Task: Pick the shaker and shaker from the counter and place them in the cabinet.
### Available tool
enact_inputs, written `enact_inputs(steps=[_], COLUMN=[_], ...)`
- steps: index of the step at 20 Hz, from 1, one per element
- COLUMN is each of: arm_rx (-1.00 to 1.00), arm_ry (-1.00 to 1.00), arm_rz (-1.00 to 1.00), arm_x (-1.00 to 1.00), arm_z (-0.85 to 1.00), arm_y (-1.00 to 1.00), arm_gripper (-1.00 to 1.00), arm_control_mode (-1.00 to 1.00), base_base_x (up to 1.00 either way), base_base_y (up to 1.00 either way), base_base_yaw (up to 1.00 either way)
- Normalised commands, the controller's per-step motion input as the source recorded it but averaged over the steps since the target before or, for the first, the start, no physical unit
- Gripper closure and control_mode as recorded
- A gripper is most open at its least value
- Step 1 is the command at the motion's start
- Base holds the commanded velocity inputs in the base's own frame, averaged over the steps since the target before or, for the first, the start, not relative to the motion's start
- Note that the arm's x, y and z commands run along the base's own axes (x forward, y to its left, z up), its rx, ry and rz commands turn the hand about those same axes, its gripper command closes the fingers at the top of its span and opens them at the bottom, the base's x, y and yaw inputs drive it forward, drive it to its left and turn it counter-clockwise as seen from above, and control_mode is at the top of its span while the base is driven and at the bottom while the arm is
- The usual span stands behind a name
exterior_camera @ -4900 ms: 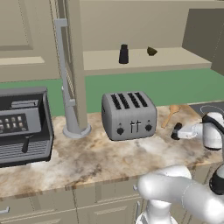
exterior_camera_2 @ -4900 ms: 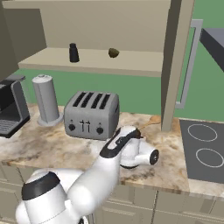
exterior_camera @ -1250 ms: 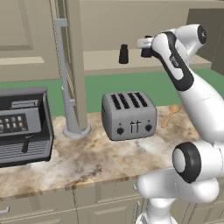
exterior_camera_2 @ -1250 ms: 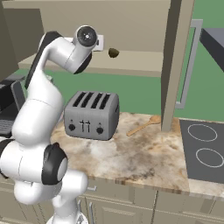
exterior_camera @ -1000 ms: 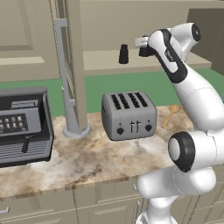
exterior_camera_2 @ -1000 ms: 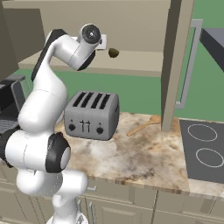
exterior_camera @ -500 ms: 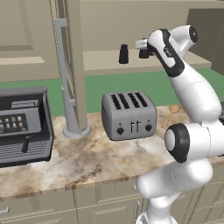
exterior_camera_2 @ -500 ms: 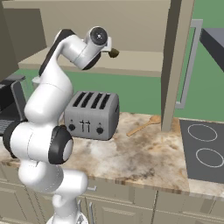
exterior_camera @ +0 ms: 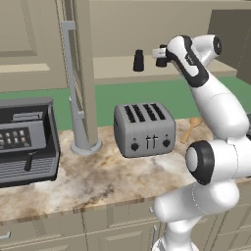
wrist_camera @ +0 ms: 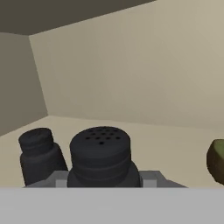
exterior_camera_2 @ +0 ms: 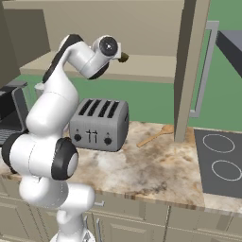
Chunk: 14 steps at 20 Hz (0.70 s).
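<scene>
Shaker number one (exterior_camera: pixel 138 61) is standing upright on the tan shelf (exterior_camera: pixel 112 68) of the cabinet (exterior_camera: pixel 147 29), apart from anything else; you are seeing it in the hand view too, as the smaller dark bottle (wrist_camera: pixel 40 155) sitting left of the one you are carrying. Your gripper (exterior_camera: pixel 161 55) is reaching in over that shelf with its jaws clamped on the second shaker (wrist_camera: pixel 101 155) — its perforated black top is showing right in front of the hand camera, with the grey finger pads pressed against its sides; in the left base view the held shaker (exterior_camera: pixel 162 61) is peeking out dark beside the white hand, just right of the first one and not touching it. Whether its base is resting on the shelf or hanging just above it, you cannot tell from these angles.

The small brown lump (wrist_camera: pixel 216 160) is lying on the shelf off to the right of the held shaker (the right base view is showing it (exterior_camera_2: pixel 124 57) poking out just behind the wrist). Down on the marbled counter (exterior_camera: pixel 98 181) the toaster (exterior_camera: pixel 144 128) is sitting below your arm; the wooden spoon (exterior_camera: pixel 190 128) is lying to its right; the coffee machine (exterior_camera: pixel 24 139) is standing at the far left. The cabinet door (exterior_camera: pixel 78 73) is hanging open — its long silver bar handle (exterior_camera: pixel 68 63) is facing you in the left base view.
</scene>
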Motion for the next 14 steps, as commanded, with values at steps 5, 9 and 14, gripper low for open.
enact_inputs(steps=[5,9,14], arm_rx=[0.00,0.00,-0.01], arm_ry=[-0.13,-0.11,-0.01], arm_rz=[0.02,0.01,0.00], arm_x=[0.00,0.00,0.02], arm_z=[-0.11,-0.12,-0.01], arm_y=[0.01,0.00,0.01], arm_gripper=[1.00,1.00,1.00], arm_control_mode=[-1.00,-1.00,-1.00], base_base_x=[0.00,0.00,0.00], base_base_y=[0.00,0.00,0.00], base_base_yaw=[0.00,0.00,0.00])
